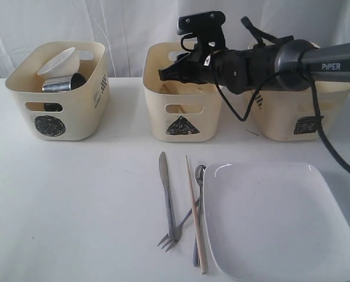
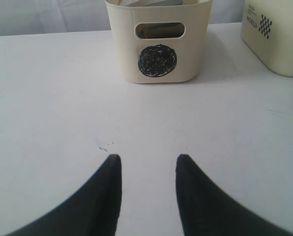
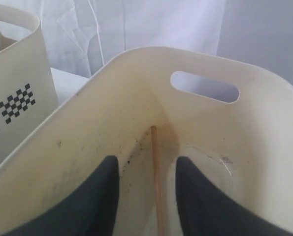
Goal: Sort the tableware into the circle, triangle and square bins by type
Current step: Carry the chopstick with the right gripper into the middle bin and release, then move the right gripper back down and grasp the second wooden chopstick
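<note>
My right gripper [image 1: 166,73] hangs over the triangle bin [image 1: 182,111], open. In the right wrist view its fingers [image 3: 107,187] stand apart, and one wooden chopstick [image 3: 156,177] lies loose between them against the triangle bin's inner wall [image 3: 112,113]. On the table in front lie a steel knife [image 1: 166,188], a fork [image 1: 177,232], a spoon [image 1: 199,176], another chopstick [image 1: 196,214] and the large white square plate [image 1: 275,223]. The circle bin [image 1: 57,88] holds a white bowl [image 1: 58,60] and a steel mug [image 1: 63,84]. My left gripper [image 2: 148,160] is open above bare table, facing the circle bin [image 2: 158,44].
The square bin [image 1: 304,120] stands at the back right, partly behind my right arm and its cable. A neighbouring bin [image 2: 276,34] with a checker mark shows at the edge of the left wrist view. A white curtain hangs behind the table.
</note>
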Robot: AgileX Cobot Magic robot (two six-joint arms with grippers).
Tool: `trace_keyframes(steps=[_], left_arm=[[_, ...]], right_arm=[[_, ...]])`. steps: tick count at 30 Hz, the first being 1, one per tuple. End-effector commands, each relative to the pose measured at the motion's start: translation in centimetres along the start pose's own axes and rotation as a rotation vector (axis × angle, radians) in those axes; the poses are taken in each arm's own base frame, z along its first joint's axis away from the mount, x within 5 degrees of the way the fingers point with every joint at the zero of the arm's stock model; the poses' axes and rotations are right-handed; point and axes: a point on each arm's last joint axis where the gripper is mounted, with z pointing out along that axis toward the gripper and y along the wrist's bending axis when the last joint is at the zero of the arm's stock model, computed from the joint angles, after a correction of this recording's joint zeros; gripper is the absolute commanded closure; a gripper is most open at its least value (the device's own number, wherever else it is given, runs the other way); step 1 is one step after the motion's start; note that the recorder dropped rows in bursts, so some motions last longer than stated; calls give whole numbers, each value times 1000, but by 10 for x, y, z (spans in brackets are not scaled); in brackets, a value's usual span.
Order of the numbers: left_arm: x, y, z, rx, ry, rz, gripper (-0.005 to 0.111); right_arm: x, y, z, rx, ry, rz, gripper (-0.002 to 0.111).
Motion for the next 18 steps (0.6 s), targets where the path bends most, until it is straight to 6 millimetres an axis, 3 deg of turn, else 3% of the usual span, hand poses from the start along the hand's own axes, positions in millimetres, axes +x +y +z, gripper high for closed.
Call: trace_keyframes(steps=[1, 8, 18], left_arm=[[1, 0, 0, 5, 2, -11, 65], [1, 0, 0, 5, 2, -11, 65], [1, 0, 0, 5, 2, -11, 65]], right_arm=[[-14, 1, -19, -7, 45, -2, 71], [-14, 16, -68, -37, 236, 115, 71], [30, 41, -114, -73, 529, 109, 75]])
